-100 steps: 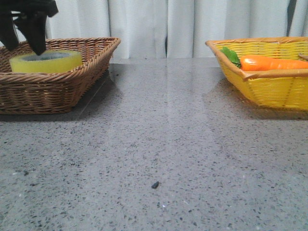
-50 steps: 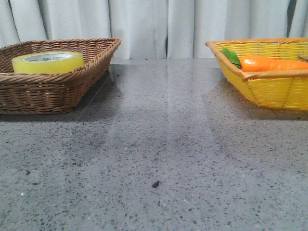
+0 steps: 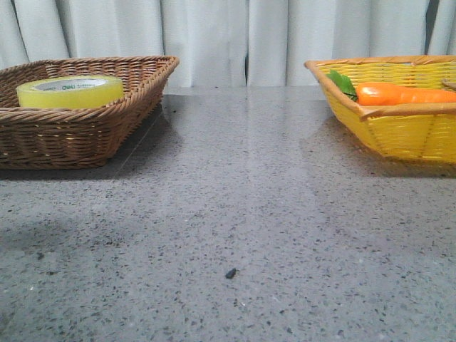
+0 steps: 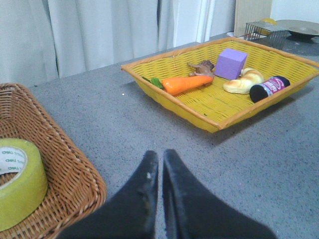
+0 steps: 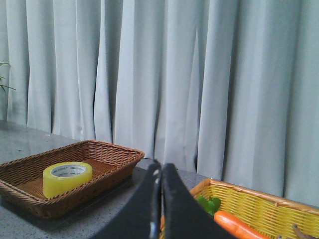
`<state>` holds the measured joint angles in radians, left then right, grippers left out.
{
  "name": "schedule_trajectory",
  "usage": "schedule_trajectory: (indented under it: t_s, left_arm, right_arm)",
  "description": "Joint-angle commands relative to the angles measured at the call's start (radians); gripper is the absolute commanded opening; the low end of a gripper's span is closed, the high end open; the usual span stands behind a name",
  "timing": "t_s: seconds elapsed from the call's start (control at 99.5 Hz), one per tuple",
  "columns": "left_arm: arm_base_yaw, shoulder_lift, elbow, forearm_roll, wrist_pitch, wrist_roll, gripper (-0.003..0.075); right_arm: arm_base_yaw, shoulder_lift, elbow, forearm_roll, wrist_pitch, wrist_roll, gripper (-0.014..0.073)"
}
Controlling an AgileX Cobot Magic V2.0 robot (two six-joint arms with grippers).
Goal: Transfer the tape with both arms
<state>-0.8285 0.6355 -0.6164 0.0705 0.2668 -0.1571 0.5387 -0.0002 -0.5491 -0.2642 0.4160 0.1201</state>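
Lying flat in the brown wicker basket point(image 4: 75, 174), the tape point(image 4: 17, 181) sits beside the left gripper point(image 4: 160, 162), its fingers pressed together, empty.

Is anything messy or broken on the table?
Nothing looks broken or spilled. The tape lies flat in the brown basket, and the carrot lies in the yellow basket. The only odd bit is a tiny dark speck on the bare table; I can't tell what it is.
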Motion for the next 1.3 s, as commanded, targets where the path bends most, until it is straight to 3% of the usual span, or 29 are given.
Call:
schedule_trajectory:
  t_s: [0.0, 0.502, 0.583, 0.964, 1.115, 1.286]
  left_arm:
    - [0.003, -0.005, -0.011, 0.003, -0.088, -0.012, -0.0021]
    - [0.003, -0.006, 0.001, 0.003, -0.087, -0.012, -0.0021]
    - [0.021, -0.051, 0.028, 0.089, -0.081, -0.006, -0.0021]
    - [0.398, -0.575, 0.516, 0.153, -0.161, -0.006, -0.0021]
    - [0.54, -0.673, 0.63, 0.058, -0.17, -0.006, -0.0021]
    - [0.631, -0.67, 0.628, 0.024, -0.001, -0.006, -0.0021]
  right_arm:
    - [-0.007, 0.016, -0.021, -0.017, -0.087, -0.009, -0.0069]
    - [-0.007, 0.016, -0.021, -0.017, -0.087, -0.009, -0.0069]
    - [-0.007, 0.016, -0.021, -0.017, -0.087, -0.009, -0.0069]
    - [-0.007, 0.016, -0.021, -0.017, -0.089, -0.009, -0.0069]
    - [-0.007, 0.016, -0.021, -0.017, -0.089, -0.009, -0.0069]
    - [-0.007, 0.016, -0.021, -0.017, -0.092, -0.009, -0.0069]
